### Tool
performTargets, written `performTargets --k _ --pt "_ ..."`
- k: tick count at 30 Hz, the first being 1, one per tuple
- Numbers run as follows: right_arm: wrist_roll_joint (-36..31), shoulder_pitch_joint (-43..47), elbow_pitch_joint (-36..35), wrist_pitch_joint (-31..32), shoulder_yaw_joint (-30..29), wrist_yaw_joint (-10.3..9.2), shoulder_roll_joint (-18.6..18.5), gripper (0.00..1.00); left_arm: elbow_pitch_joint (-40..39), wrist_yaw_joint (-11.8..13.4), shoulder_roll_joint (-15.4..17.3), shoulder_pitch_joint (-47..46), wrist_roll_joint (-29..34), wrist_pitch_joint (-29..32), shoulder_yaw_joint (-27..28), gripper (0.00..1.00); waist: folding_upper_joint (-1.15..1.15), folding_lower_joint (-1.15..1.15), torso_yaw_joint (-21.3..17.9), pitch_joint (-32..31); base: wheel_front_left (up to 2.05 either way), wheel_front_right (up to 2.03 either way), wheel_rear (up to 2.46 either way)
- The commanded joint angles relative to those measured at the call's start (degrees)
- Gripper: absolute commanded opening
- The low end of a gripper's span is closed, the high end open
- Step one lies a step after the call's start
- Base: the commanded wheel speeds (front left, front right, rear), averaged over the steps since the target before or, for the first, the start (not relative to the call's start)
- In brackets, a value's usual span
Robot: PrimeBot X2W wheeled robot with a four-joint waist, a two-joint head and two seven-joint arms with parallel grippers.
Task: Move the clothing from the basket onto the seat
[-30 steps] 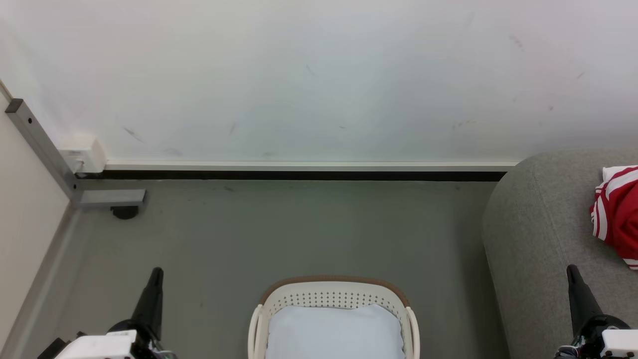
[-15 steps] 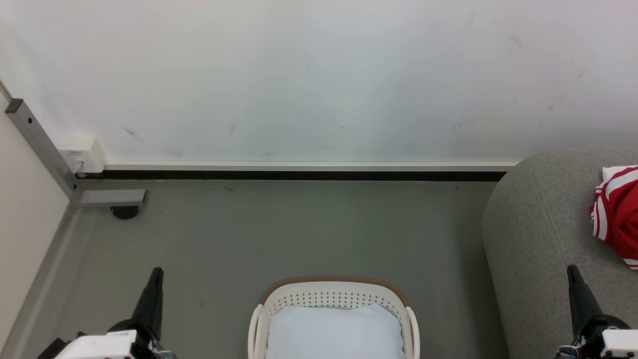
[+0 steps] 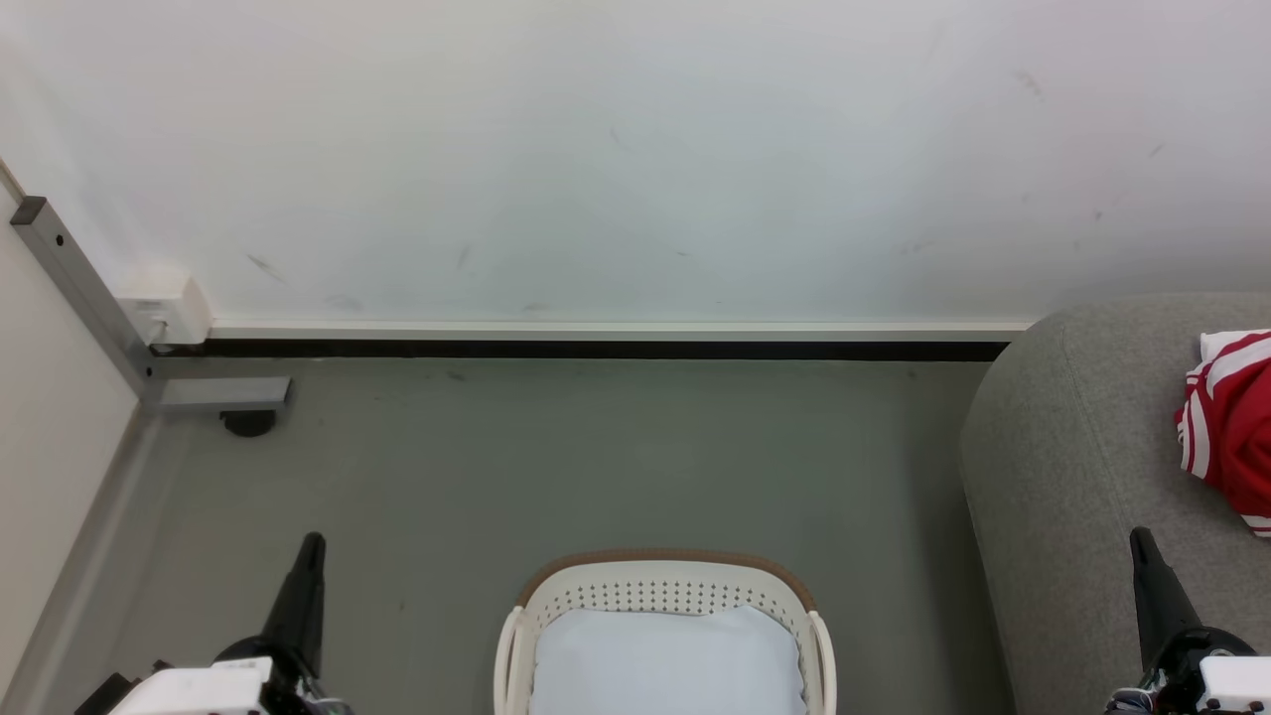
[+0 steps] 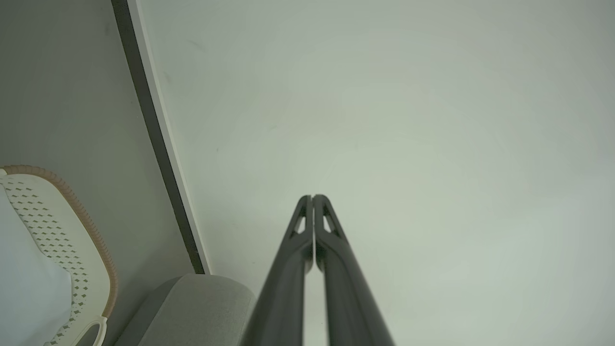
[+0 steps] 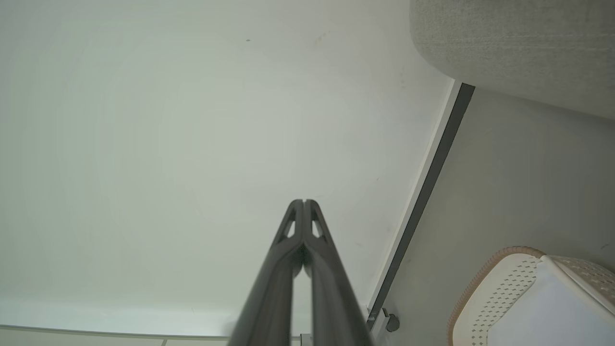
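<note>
Grey floor (image 3: 596, 457); scuffed white wall (image 3: 635, 149) across the top; dark skirting (image 3: 596, 350) at the join. Metal post (image 3: 84, 288) at left edge. Basket (image 3: 665, 558) at bottom centre holds a pale pad (image 3: 665, 660), with open floor on either side of it. Seat (image 3: 1072, 447) takes the right edge. Clothing (image 3: 1226, 427) lies on the seat, far right, above the right gripper (image 3: 1140, 538) and apart from it. Left gripper (image 3: 312, 541) is lower left over floor. Both grippers' fingers are pressed together.

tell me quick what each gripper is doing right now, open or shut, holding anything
Left gripper: shut, holding nothing.
Right gripper: shut, holding nothing.
</note>
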Motion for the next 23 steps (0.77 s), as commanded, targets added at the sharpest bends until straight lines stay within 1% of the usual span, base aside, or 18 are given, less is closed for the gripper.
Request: performTargets --k 1,23 --pt "-0.2 -0.6 0.2 0.3 -0.2 -0.12 0.0 0.00 0.0 -0.2 0.4 -0.5 -0.7 0.3 0.2 0.00 0.00 0.00 0.0 0.0 0.00 0.00 0.00" --pt "-0.4 -0.7 0.2 0.4 -0.4 -0.12 0.2 0.00 0.0 -0.2 0.4 -0.5 -0.7 0.3 0.2 0.00 0.00 0.00 0.0 0.0 0.00 0.00 0.00"
